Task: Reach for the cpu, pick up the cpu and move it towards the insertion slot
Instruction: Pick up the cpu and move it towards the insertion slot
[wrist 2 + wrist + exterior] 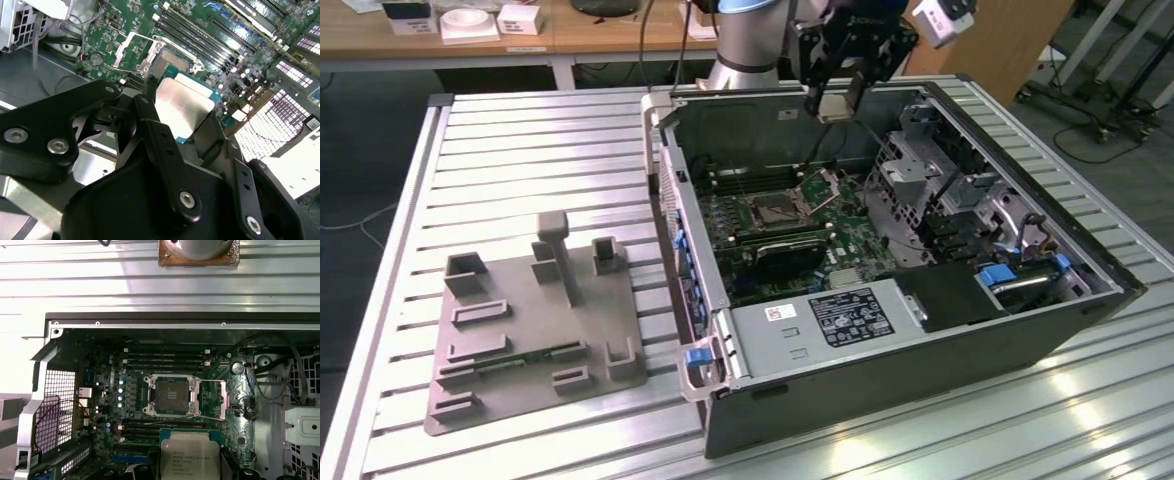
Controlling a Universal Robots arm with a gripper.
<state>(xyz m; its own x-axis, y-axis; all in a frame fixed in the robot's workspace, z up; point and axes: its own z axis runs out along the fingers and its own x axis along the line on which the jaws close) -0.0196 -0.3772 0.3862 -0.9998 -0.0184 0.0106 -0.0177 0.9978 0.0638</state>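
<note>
The cpu [831, 108] is a small flat chip with a silvery top, and my gripper [841, 95] is shut on it, hanging above the inside of the open computer case [720, 390]. In the second wrist view the cpu [182, 100] sits between the black fingers [147, 107], clear of the board. The insertion slot [769, 212], a square dark socket with a shiny frame lying open, is on the green motherboard below. In the first wrist view the cpu [190, 452] hangs a short way from the insertion slot [170, 396].
The case walls surround the board. A metal drive cage [941, 175] and a labelled grey box [847, 315] stand beside the socket. Long black memory slots [165, 357] flank it. On the slatted table [520, 150] at the exterior view's left lies a grey fixture plate [534, 310].
</note>
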